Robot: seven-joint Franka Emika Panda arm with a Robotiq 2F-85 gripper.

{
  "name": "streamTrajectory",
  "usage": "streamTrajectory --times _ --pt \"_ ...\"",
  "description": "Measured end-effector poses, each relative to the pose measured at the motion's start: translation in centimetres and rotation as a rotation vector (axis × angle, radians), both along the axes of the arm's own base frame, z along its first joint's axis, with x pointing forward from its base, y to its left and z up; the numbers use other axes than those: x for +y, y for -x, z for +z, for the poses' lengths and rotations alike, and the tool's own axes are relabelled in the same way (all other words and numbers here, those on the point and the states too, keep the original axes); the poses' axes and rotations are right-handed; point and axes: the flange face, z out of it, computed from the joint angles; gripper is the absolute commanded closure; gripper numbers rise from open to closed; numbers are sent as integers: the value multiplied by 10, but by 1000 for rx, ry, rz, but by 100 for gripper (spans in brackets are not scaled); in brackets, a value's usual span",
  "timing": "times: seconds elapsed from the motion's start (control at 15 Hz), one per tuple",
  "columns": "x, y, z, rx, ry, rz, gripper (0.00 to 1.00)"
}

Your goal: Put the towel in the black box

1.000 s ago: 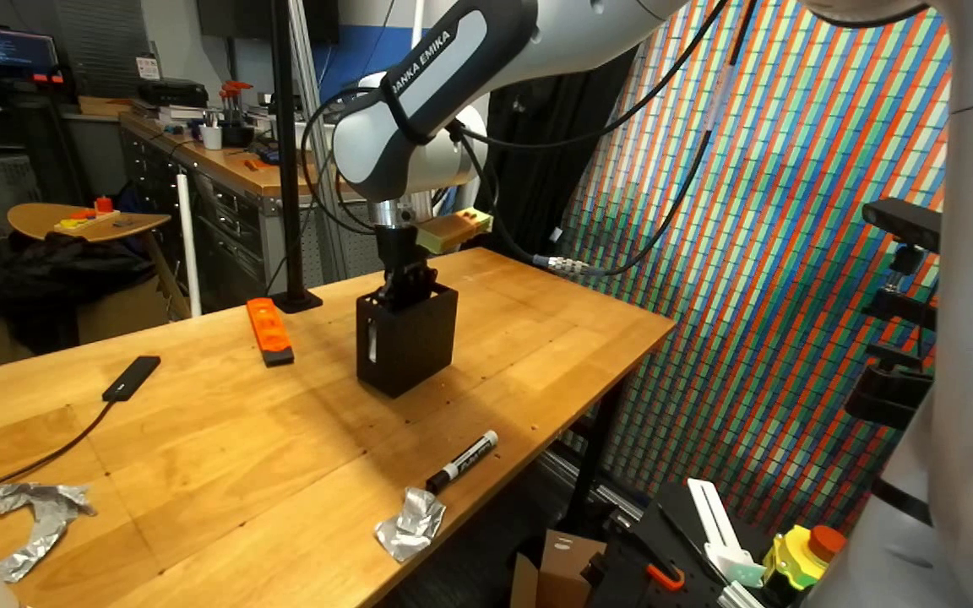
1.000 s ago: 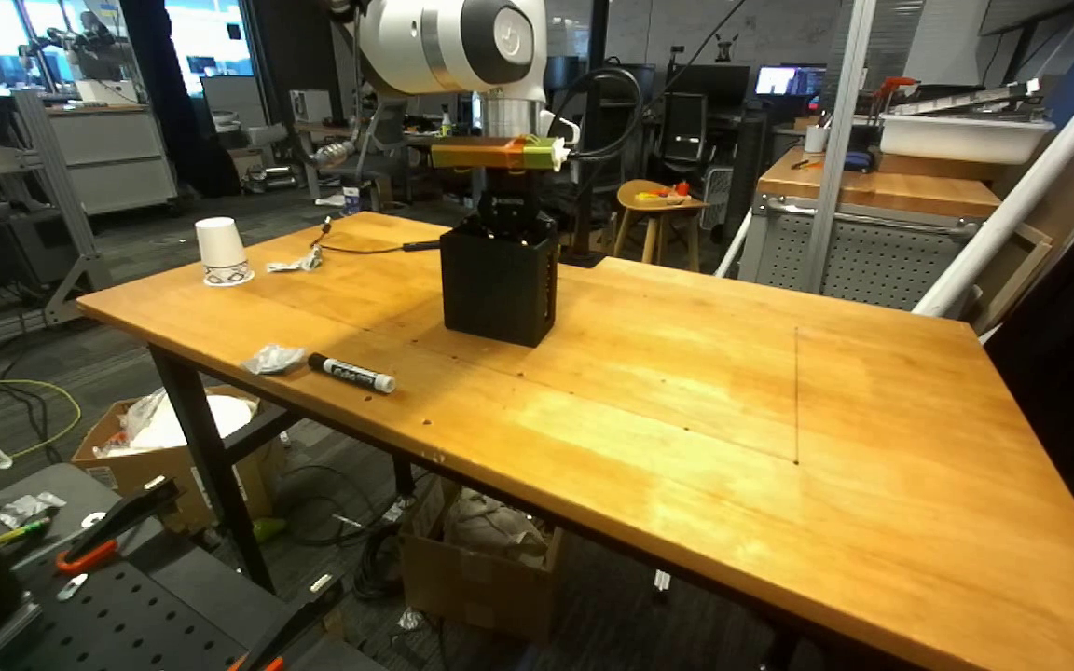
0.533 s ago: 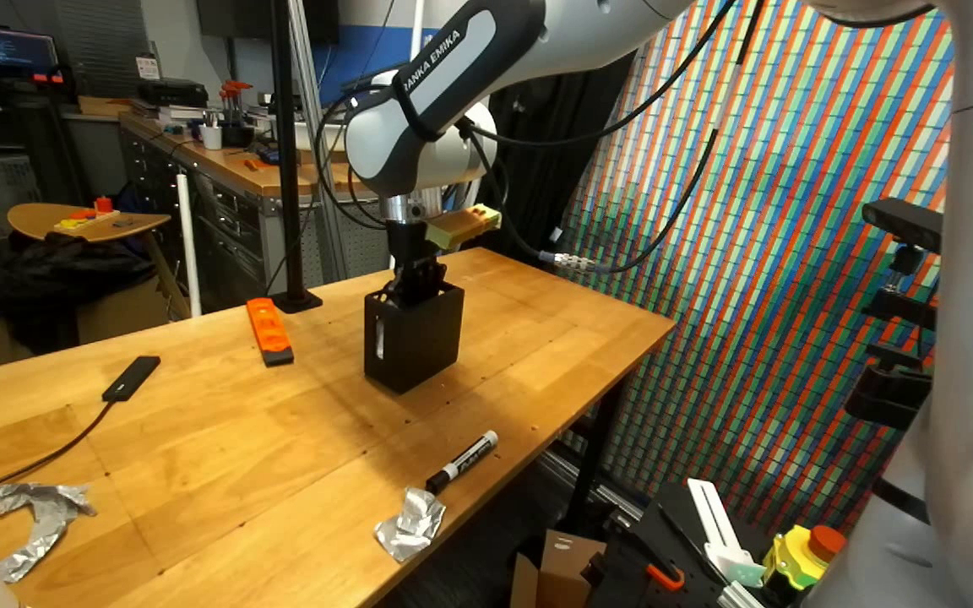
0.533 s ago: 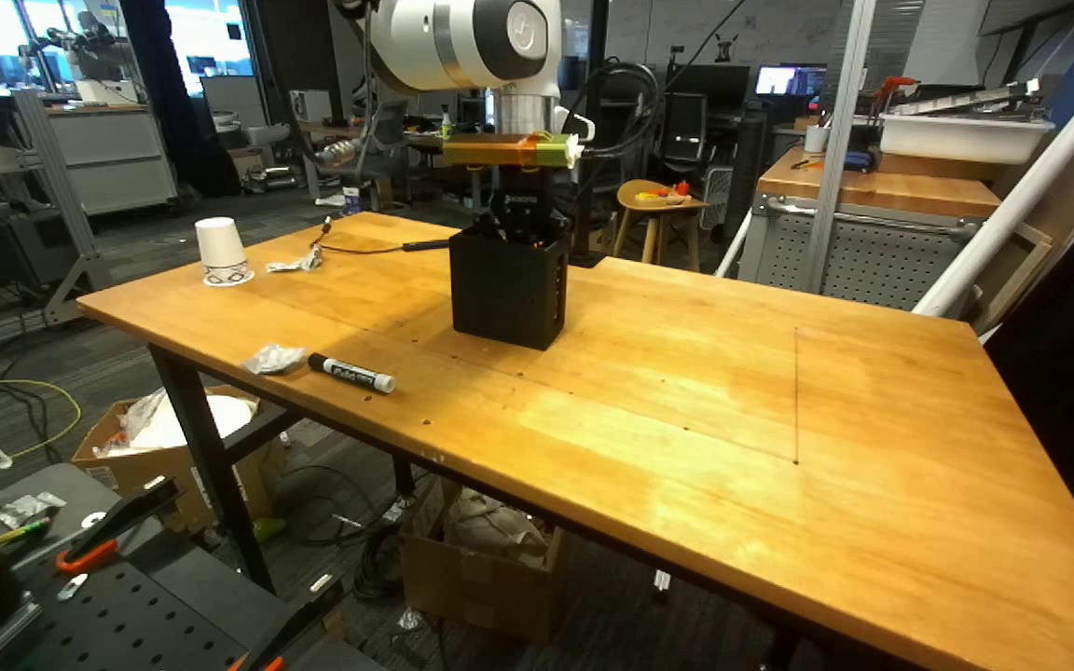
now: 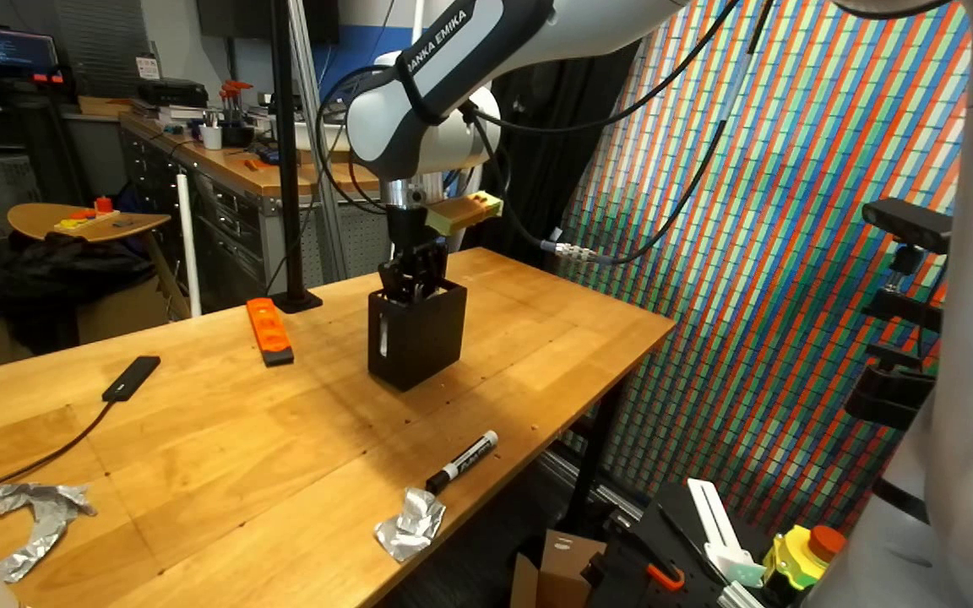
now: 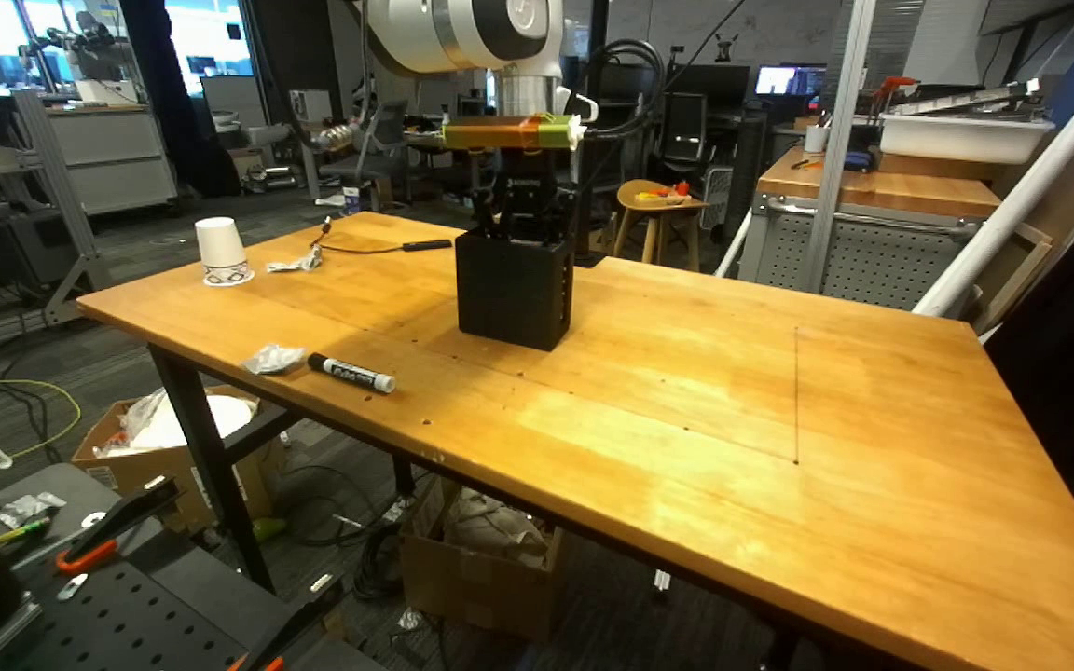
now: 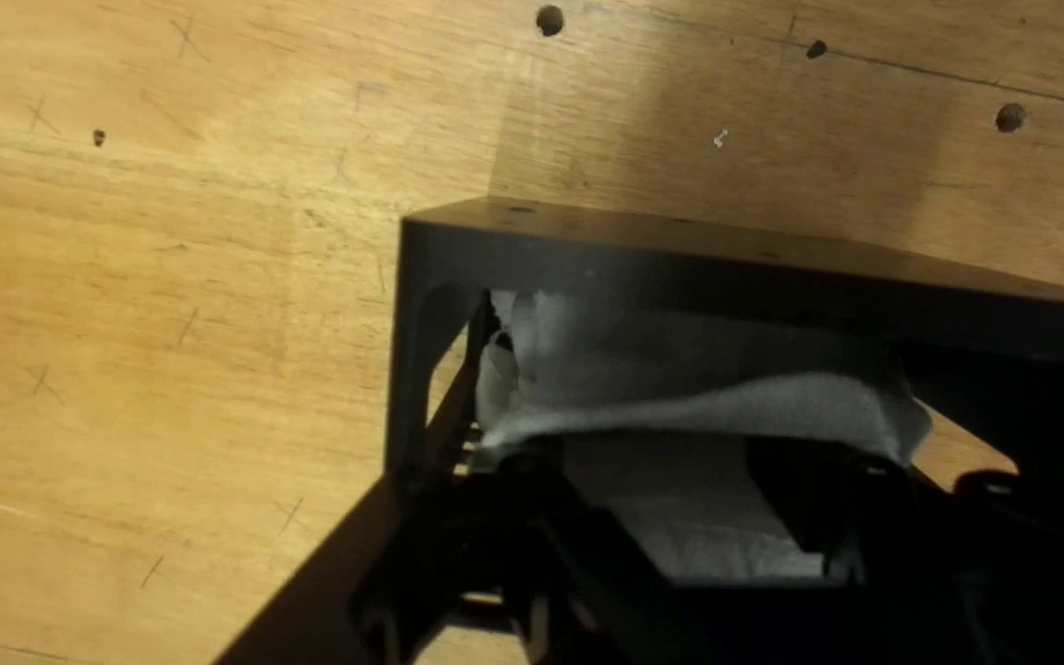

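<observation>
The black box stands upright on the wooden table and shows in both exterior views. Inside it lies the towel, greyish white and folded, as the wrist view shows from above; a pale strip of towel also shows through the slot in the box's side. My gripper points down into the box's open top. Its fingers stand apart, with the towel showing in the gap and not pinched. The box walls hide the fingertips in an exterior view, where the gripper's body rises above the rim.
An orange level and a black post stand beyond the box. Nearer the table edge lie a marker and crumpled foil. A paper cup and a cabled black bar are also on the table.
The jaws have spread apart. The box has slid slightly to the right in both exterior views along with the gripper, which has since risen a little.
</observation>
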Motion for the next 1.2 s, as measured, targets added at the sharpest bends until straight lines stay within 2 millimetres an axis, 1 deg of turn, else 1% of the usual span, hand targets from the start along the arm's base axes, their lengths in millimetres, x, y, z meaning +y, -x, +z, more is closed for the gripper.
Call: streamTrajectory --times 0.07,0.13,0.27,0.33,0.4,0.47,0.67,0.73,1.0,1.07,1.13,1.2 --pt "0 0 3 -5 0 -1 4" --pt "0 -1 6 -9 1 -1 1" --pt "0 -1 11 -18 1 -3 0" --pt "0 -2 14 -23 2 -4 1" --pt "0 -3 17 -29 2 -5 25" --pt "0 -4 20 -35 2 -5 25" --pt "0 -8 26 -49 2 -7 48" --pt "0 -8 27 -51 2 -8 58" --pt "1 -8 27 -51 -2 -9 86" --pt "2 -8 27 -51 -4 -10 95" --pt "2 -8 27 -51 -6 -11 99" --pt "2 -8 27 -50 -7 -12 100"
